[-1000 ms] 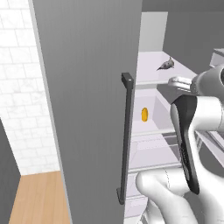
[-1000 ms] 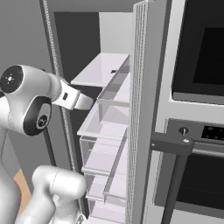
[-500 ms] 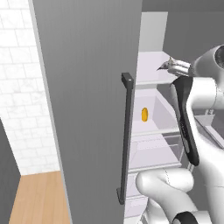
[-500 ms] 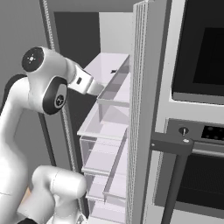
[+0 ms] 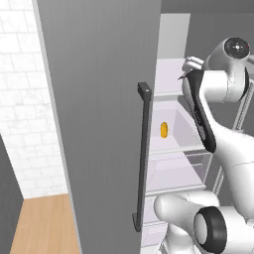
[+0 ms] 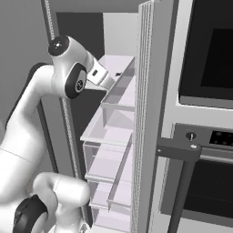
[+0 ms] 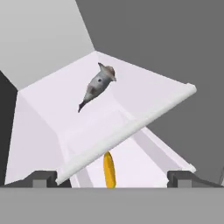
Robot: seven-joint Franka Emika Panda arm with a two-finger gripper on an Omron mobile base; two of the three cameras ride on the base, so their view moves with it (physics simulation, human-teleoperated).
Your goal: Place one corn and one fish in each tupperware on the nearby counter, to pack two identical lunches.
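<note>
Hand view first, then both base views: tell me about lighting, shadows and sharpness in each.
Hand view: flat, even light, the fish crisp on the pale shelf, no glare, the corn sharp below. Left base view: soft shading on the grey door, the corn clear, no blur. Right base view: the fridge's inside wall dark, the oven glass black and unreflective, edges sharp.

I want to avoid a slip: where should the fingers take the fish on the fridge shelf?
Probably at the thick middle of the fish, from above, fingers across its width. It lies flat and tapers to a thin tail, which gives less to hold.
</note>
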